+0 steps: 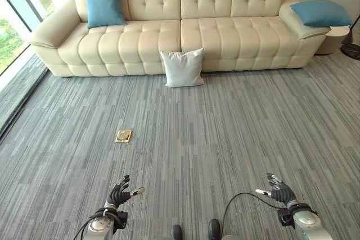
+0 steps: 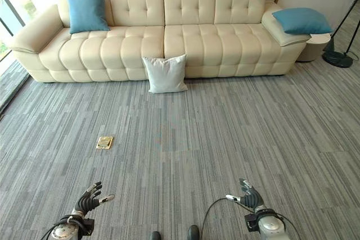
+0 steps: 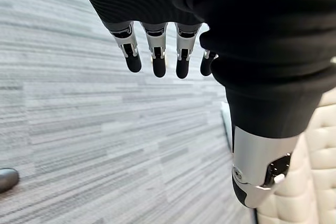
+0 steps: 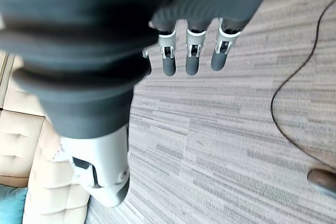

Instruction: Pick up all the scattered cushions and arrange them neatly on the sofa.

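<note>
Both our left robot hand [image 1: 119, 194] and right robot hand [image 1: 279, 190] hang relaxed, holding nothing; the white cushion [image 1: 182, 67] (propped against the sofa [image 1: 225, 32]) may topple if nudged clumsily.

grey striped carpet [image 1: 225, 139], cream sofa [image 1: 219, 32], window [image 1: 11, 32]

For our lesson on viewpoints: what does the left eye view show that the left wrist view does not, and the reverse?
Left eye view: a white cushion on the carpet leaning against the sofa front, a left blue cushion upright on the seat, a right blue cushion on the sofa's arm, a floor plate, and the right robot hand. Left wrist view: the left robot hand from close, fingers straight, holding nothing. Both: carpet, part of the sofa, the left robot hand.
</note>
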